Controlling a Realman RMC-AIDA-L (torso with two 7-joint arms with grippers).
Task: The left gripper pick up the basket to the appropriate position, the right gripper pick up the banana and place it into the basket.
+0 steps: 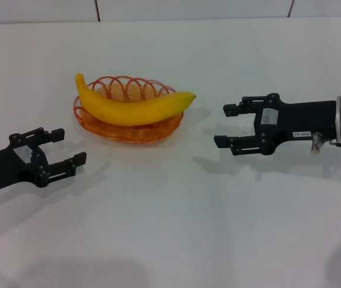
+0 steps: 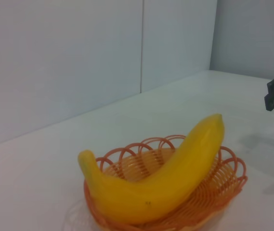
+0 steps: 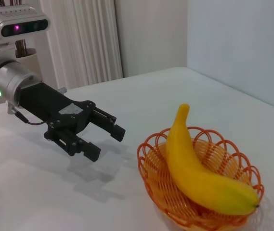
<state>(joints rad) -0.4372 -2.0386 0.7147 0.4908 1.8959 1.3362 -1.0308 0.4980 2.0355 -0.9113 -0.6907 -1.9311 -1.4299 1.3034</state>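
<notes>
- Banana (image 1: 135, 107) already lying in the basket (image 1: 95, 123), curved along its length, both pointed ends overhanging the looped orange rim.
- Basket resting on the white counter (image 1: 176, 228), toward the far left of centre.
- Left gripper (image 1: 59, 150) low over the counter, near the basket's near-left side but apart from it; fingers (image 1: 74, 161) spread, grasping nothing.
- Right gripper (image 1: 229, 125) hovering to the right of the basket, level with the banana's tip, clear of it; fingers (image 1: 233, 108) released and empty.
- Seen from the right wrist view: the other black gripper (image 3: 106, 139) with open fingers beside the basket (image 3: 149, 166), banana (image 3: 194, 168) filling the bowl.
- Judged: placing looks done; remaining step is most likely a clean retreat.
- Best done by drawing both arms straight back and slightly up, away from the wire rim.
- Worth avoiding any sideways sweep near the overhanging tips; a nudge could roll the banana out or slide the light basket.
</notes>
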